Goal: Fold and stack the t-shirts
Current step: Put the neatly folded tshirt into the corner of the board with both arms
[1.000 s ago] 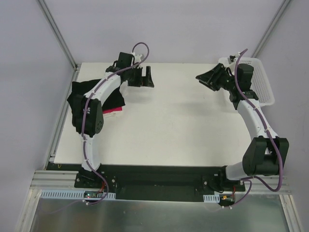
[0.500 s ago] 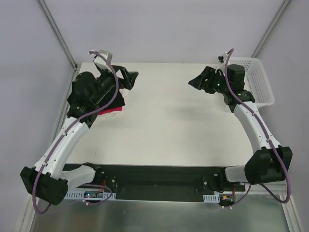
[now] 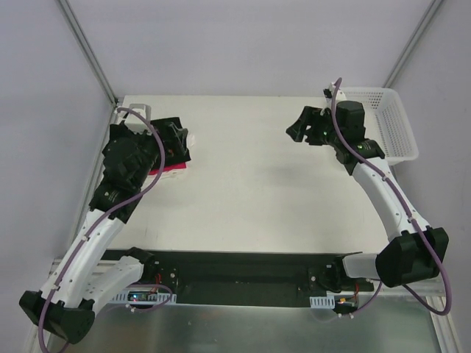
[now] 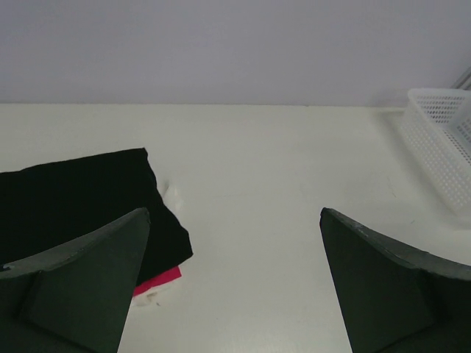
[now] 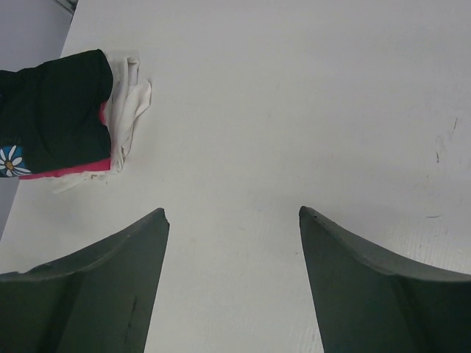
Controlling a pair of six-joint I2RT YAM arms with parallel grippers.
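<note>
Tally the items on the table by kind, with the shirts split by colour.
Black t-shirt: 1
Pink t-shirt: 1
White t-shirt: at least 1; the layers under the stack can't be separated
White basket: 1
Total: 4, possibly more

A white plastic mesh basket point(image 3: 397, 125) sat at the far right corner of the flat off-white tabletop point(image 3: 257, 198). Pale grey walls point(image 3: 243, 44) closed in the back and sides, with a slanting aluminium post point(image 3: 86, 48) at the left corner. A black base plate point(image 3: 243, 268) ran along the near edge. Small dark scuffs point(image 5: 437, 156) marked the tabletop.
</note>
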